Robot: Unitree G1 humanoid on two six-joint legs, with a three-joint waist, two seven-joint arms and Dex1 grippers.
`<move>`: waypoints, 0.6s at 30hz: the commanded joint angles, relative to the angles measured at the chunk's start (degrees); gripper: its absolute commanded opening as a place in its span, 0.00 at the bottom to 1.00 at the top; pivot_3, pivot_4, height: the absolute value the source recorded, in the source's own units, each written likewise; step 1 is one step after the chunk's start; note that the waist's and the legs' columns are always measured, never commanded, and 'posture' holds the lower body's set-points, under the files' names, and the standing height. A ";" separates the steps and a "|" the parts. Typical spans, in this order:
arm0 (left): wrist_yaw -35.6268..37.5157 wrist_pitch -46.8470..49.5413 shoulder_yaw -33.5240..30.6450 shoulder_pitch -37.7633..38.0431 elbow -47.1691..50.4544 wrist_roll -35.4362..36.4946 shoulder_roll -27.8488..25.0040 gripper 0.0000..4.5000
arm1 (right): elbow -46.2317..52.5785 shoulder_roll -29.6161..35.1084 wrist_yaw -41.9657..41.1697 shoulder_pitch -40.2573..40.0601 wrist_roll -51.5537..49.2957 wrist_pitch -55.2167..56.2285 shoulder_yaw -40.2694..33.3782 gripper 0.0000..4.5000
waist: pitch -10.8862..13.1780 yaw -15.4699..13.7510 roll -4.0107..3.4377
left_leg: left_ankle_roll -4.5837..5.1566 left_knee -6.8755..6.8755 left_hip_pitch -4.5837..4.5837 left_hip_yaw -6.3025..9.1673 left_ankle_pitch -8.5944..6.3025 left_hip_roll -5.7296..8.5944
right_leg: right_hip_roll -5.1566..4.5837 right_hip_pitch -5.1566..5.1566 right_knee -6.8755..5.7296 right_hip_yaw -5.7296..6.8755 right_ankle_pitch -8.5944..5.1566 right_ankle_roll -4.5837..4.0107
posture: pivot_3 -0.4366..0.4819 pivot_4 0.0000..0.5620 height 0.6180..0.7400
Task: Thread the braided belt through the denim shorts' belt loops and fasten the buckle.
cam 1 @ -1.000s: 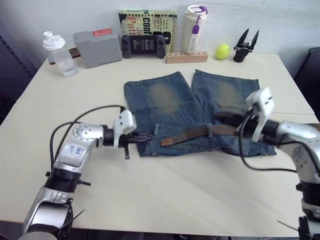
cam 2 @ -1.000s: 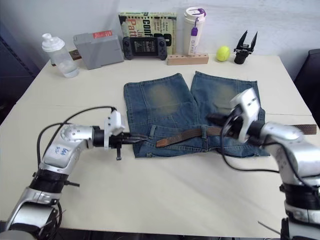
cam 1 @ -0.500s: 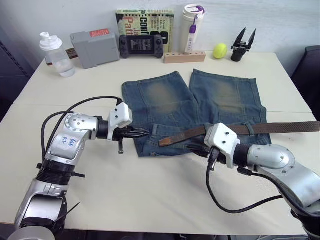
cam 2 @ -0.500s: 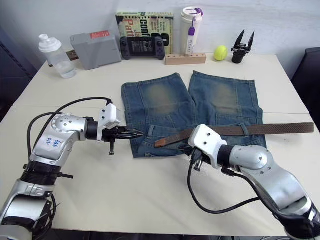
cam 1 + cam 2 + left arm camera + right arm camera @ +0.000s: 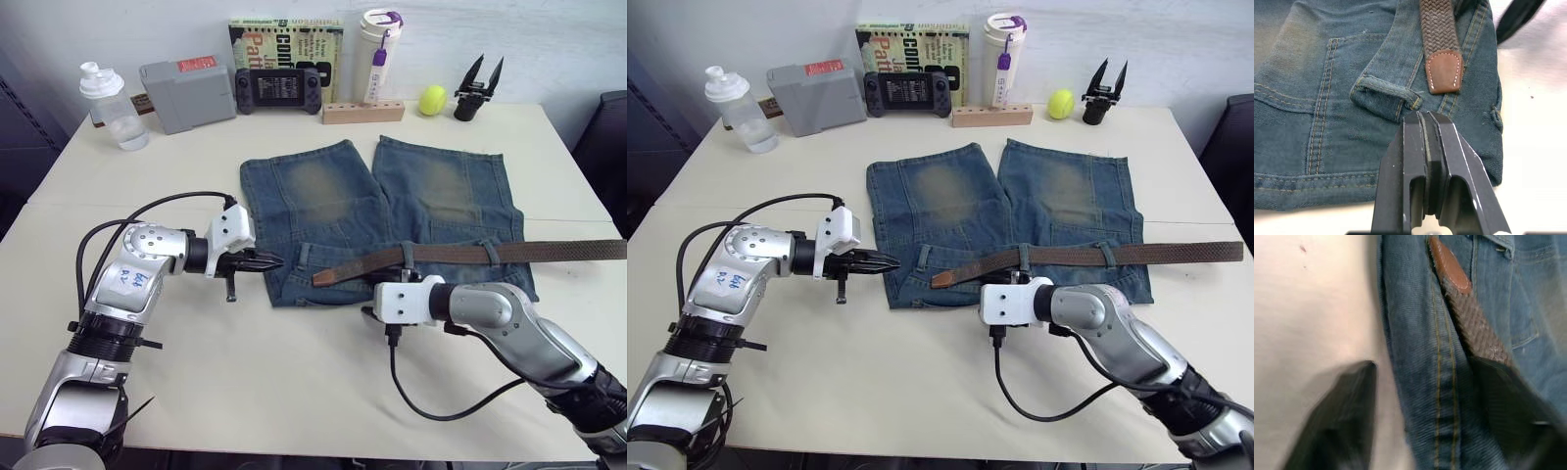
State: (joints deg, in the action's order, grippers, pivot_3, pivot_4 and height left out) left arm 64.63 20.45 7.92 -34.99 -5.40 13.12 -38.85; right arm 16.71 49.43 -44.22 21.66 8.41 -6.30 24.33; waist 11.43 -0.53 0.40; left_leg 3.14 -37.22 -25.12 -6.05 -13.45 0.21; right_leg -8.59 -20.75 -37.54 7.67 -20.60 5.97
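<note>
You're mid-threading: the belt lies along the shorts' waistband, its tip short of the left loop. Left gripper is closed, empty; right gripper gapes wide astride the waistband. Feed the tip through next.

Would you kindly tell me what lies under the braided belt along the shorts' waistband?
The braided belt lies on the waistband of the denim shorts. Two belt loops cross over it, covering short stretches. Its tan tip rests on bare denim.
</note>
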 commanded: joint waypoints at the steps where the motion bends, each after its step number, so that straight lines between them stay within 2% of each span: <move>1: 0.20 -0.27 -1.34 0.44 0.91 0.52 -0.70 0.00 | -0.76 2.82 -0.29 -1.50 1.72 7.44 -4.18 0.27 | 0.00 -0.11 0.00 | 0.00 0.00 -0.01 0.00 0.00 0.00 | 0.00 0.00 -0.03 0.00 0.00 0.00 | 0.48 0.27 0.62; 4: 0.32 -0.79 -0.96 -0.16 -0.26 0.24 -0.19 0.00 | -2.85 5.90 0.62 -4.52 1.74 16.83 -8.17 0.00 | 0.00 -0.45 0.00 | 0.01 -0.04 -0.01 0.01 0.00 0.00 | 0.00 0.03 -0.07 0.01 0.00 0.00 | 0.48 0.27 0.62; 11: 0.83 -1.79 0.42 -1.68 -2.51 -0.01 2.22 0.00 | -17.20 15.14 2.59 -10.03 3.32 39.51 -16.34 0.00 | 0.02 -0.97 0.03 | 0.06 -0.18 0.00 0.02 0.01 0.08 | -0.01 0.12 -0.01 0.05 0.01 0.02 | 0.48 0.27 0.62; 18: 0.48 -1.44 1.59 -1.76 -1.76 -0.09 4.78 0.00 | -32.55 16.33 5.01 -6.80 7.47 51.36 -16.33 0.00 | 0.03 -0.61 0.03 | 0.06 -0.18 0.03 0.01 0.05 0.01 | 0.00 0.12 -0.08 0.03 0.00 0.02 | 0.48 0.27 0.62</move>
State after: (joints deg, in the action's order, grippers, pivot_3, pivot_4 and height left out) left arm 65.09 19.36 10.07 -35.73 -8.68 13.00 -34.01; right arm -13.06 64.65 -40.12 14.12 14.92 43.15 9.95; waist 11.45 -1.14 0.43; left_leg 3.20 -37.41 -25.09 -6.03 -13.40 0.21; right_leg -8.58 -20.62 -37.62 7.71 -20.60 5.98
